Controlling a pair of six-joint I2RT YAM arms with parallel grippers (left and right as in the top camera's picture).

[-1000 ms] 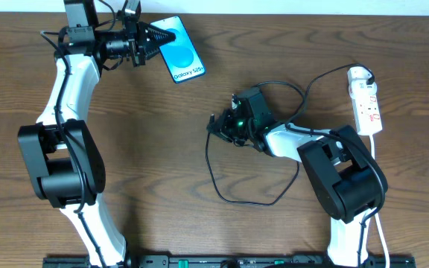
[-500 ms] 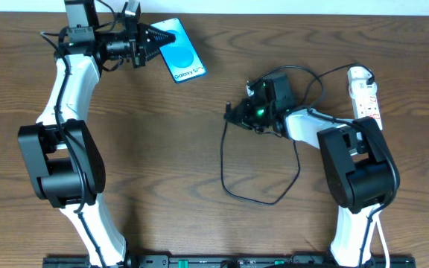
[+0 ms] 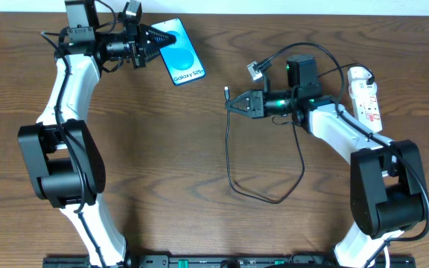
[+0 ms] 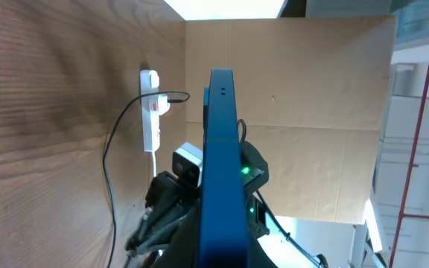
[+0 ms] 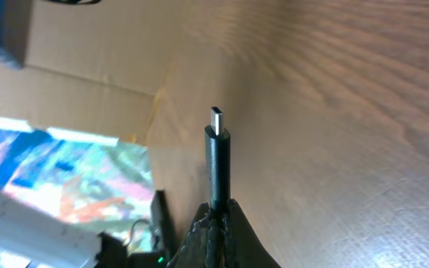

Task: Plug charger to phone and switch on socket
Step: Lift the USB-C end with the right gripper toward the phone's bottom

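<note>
From overhead, my left jaws are clamped on the near-left edge of the phone (image 3: 179,50) at the far left of the worktop (image 3: 162,171), its bright blue screen facing up with a darker blue circle on it. On the white strip across the screen I read "Galaxy S25" – legible only in this view. My left wrist camera sees the same phone edge-on, a thin blue slab rising from between my fingers, with no writing to be made out.

My right jaws are closed on the charger (image 3: 229,149) just behind its connector tip (image 3: 226,91). From above, the tip is only a speck pointing away from me, well apart from the phone. My right wrist camera shows it properly: a slim black stem with a small silver plug end standing up out of my pinched fingers, over blurred wood grain.

The thin black cable drops from my right jaws, loops wide on the worktop and climbs back toward the socket (image 3: 366,100) – a white strip at the far right. The left wrist view shows a black lead entering its far end beside a red spot. Overhead I see red marks on it, too small to read.
</note>
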